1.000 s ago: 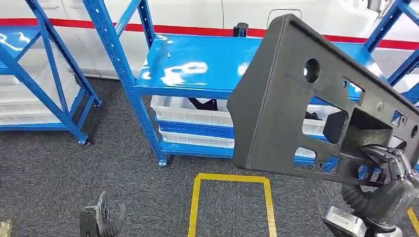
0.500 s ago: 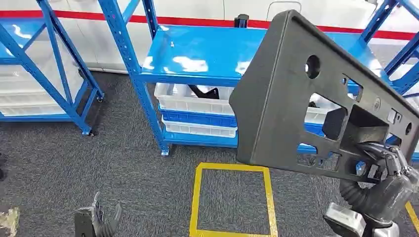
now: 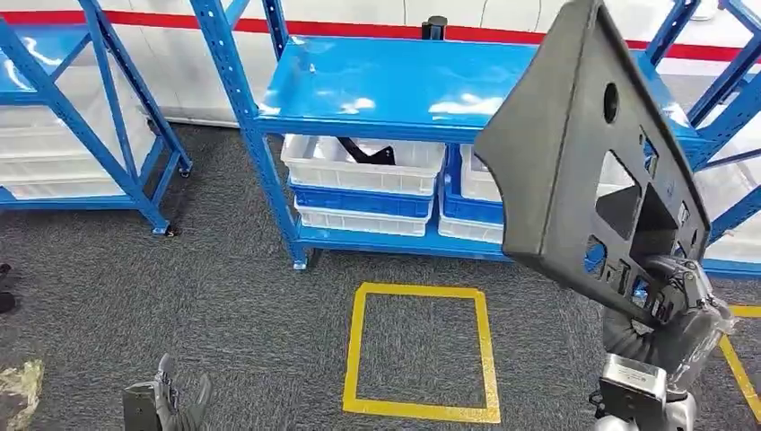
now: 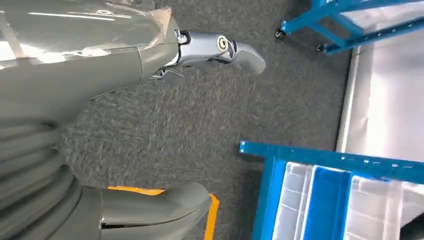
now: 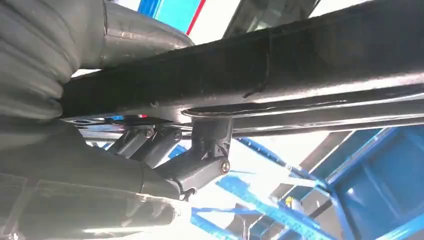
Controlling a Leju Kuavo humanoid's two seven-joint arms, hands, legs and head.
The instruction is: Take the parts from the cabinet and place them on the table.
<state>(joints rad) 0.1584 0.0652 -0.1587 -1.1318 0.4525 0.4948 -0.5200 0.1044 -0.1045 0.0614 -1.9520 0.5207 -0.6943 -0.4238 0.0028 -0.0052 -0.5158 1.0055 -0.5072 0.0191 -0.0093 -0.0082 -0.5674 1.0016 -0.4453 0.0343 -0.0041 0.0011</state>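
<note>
Over grey carpet (image 3: 224,296) before blue shelving (image 3: 395,90), the right robot hand (image 3: 677,301) grips a black panel (image 3: 574,153), left robot hand (image 3: 166,404) released.

The black part (image 3: 574,153) has turned edge-on and risen.

Dark grey carpet (image 3: 224,296) covers the floor, and a yellow tape square (image 3: 420,350) is marked out on it in front of a blue metal rack (image 3: 395,90). The rack's glossy top shelf throws back patches of overhead light. Beneath it, white bins (image 3: 363,166) sit stacked with blue bins (image 3: 359,199). A second blue rack (image 3: 81,117) stands to the left. Behind both runs a white wall with a red stripe (image 3: 359,31).
</note>
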